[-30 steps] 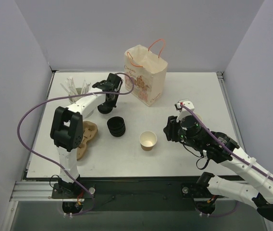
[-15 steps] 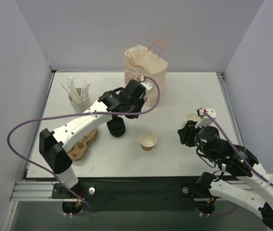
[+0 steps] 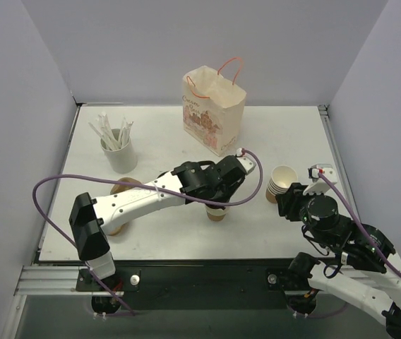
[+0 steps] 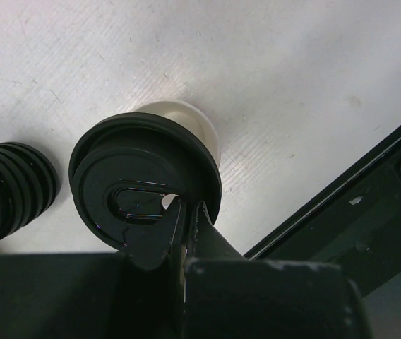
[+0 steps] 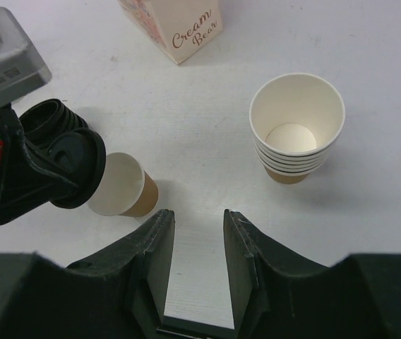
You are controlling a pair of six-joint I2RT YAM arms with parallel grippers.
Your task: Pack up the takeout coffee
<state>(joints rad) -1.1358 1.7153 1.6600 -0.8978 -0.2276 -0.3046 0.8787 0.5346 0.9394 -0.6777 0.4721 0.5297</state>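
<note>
Left hand (image 4: pixel 184 215) pinches black lid (image 4: pixel 116 162) by its rim, partly over open cup (image 5: pixel 119 185) set back from desk (image 3: pixel 257 233) front edge, mid; prob. to cap it. Right hand (image 5: pixel 197 222) half spread, empty, nr cup stack (image 5: pixel 296 127).

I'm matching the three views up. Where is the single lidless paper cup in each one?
Top external: paper cup at centre, mostly under the left gripper.
Left wrist: only its pale rim shows, behind the black lid.
Right wrist: lower left, by that lid.
Shared landmark: the left gripper holding the lid over the cup.
</note>
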